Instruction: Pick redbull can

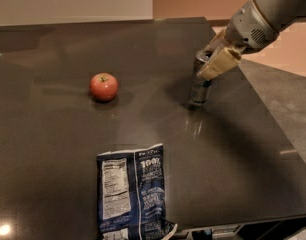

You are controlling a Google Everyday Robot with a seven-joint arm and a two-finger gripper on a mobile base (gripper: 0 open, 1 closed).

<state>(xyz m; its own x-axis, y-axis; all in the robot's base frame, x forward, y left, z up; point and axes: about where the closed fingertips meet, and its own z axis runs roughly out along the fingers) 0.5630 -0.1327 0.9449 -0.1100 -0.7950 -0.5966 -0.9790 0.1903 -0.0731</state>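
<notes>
The redbull can (199, 86), slim and silver-grey, is at the right middle of the dark table (143, 49), leaning slightly with its base at or just above the surface. My gripper (213, 63) comes in from the upper right and is shut on the can's upper part. One cream fingertip (219, 64) lies across the can's front right side; the other finger is behind the can and mostly hidden.
A red apple (103, 86) sits left of the can, well apart from it. A flat dark-blue snack bag (133, 194) lies near the front edge. The table's right edge runs close to the can, with a lower grey surface (288, 104) beyond it.
</notes>
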